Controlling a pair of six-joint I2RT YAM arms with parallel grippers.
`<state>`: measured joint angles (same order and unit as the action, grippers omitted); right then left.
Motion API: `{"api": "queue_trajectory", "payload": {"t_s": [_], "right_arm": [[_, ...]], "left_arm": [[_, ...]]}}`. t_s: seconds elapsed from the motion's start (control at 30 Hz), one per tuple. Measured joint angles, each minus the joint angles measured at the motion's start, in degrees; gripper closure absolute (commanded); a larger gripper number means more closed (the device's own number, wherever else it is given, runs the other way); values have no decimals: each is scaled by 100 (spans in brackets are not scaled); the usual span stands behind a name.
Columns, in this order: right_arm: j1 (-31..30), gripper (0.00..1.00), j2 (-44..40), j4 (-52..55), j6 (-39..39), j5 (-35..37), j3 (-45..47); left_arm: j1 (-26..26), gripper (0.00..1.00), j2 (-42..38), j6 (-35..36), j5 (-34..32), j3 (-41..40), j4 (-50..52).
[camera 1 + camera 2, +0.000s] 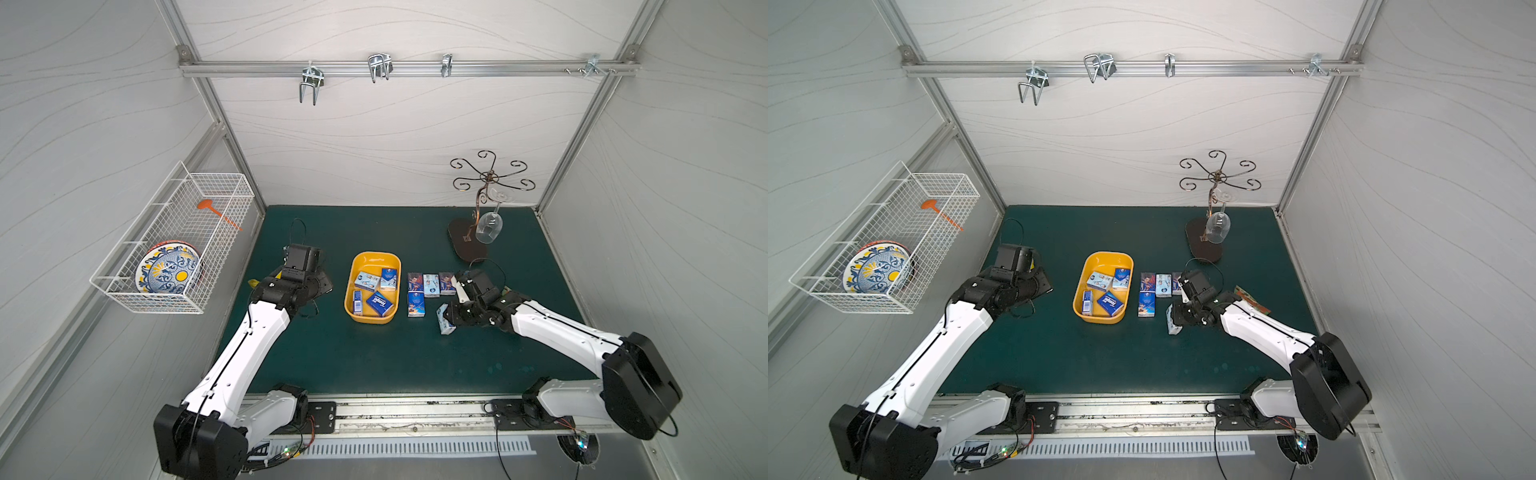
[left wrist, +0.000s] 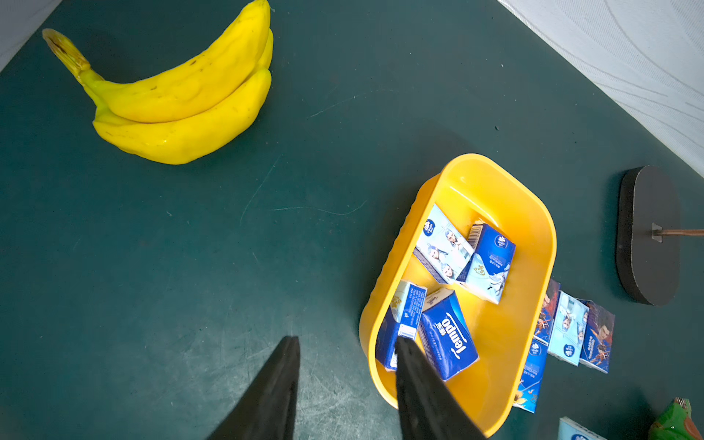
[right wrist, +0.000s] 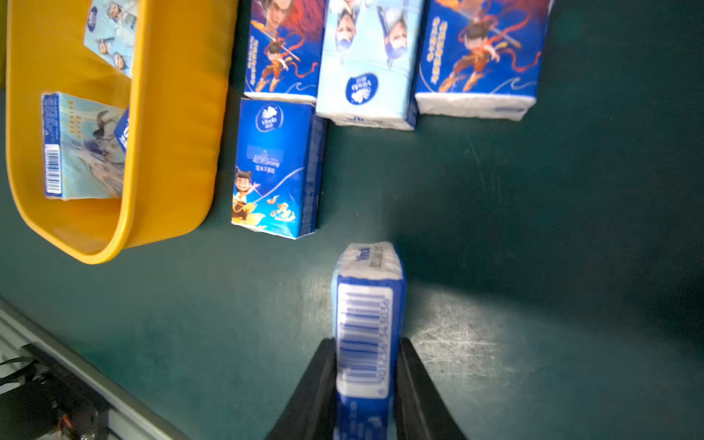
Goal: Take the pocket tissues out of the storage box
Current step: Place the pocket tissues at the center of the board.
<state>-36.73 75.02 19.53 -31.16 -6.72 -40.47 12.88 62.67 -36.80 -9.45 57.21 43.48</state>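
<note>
Five of the nine pocket tissues (image 1: 1163,285) are out of the storage box (image 1: 370,262), i.e. a bit past halfway by my count. Four lie flat on the green mat (image 1: 374,365) just beside the box's right side. Three form a row: dark-blue cartoon packet (image 1: 415,279), light-blue packet (image 1: 431,285), second cartoon packet (image 1: 446,282). A blue packet (image 1: 416,304) lies in front of the first, toward the mat's front edge.

No. 5, the barcode packet (image 3: 365,324), is clamped in the right gripper (image 3: 367,343), fingers on both flat faces, barcode toward the wrist cam. It's over the mat in front of the row, apart from the others; can't tell whether its far end touches the mat. Prob. the put-down of no. 5 is the step in hand.

Left to do: four packets in the box.
- Far end: pictured pale packet (image 1: 368,280) and blue-and-white packet (image 1: 388,278).
- Near end: narrow blue packet (image 1: 357,302), on edge or leaning, and Tempo packet (image 1: 379,303).

Right arm: reaches in low from the mat's front-right corner, gripper pointing toward the box.

Left arm: stretched from the front-left corner. The left gripper (image 2: 347,340) is near the box's left side, fingers parted w/ nothing between, aimed at the box's near end.
</note>
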Motion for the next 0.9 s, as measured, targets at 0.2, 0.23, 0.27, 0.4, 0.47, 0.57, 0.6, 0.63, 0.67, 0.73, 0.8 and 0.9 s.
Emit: {"api": "queue_trajectory", "payload": {"t_s": [0.2,0.23,0.27,0.4,0.47,0.57,0.6,0.63,0.67,0.73,0.8,0.9], "right_arm": [[225,71,232,-380,-168,-546,249],[260,70,240,-439,-186,-601,269],[306,68,251,-485,-197,-643,291],[472,62,284,-555,-168,-719,382],[527,57,286,-544,-138,-699,415],[575,53,282,-485,-52,-599,433],[575,53,273,-455,-39,-568,433],[577,52,256,-422,-24,-529,433],[579,52,225,-389,-9,-487,433],[579,51,160,-321,24,-420,433],[549,49,118,-254,90,-334,431],[470,49,120,-160,144,-203,422]], "left_arm": [[0,55,-7,0,0,0,0],[0,55,-11,0,0,0,0],[0,55,-17,0,0,0,0],[0,55,-31,0,-2,0,0],[0,55,-31,0,-2,0,0],[0,55,-35,0,-4,0,0],[0,55,-35,0,-4,0,0],[0,55,-35,0,-4,0,0],[0,55,-35,0,-4,0,0],[0,55,-35,0,-4,0,0],[0,55,-35,0,-4,0,0],[0,55,-35,0,-4,0,0]]}}
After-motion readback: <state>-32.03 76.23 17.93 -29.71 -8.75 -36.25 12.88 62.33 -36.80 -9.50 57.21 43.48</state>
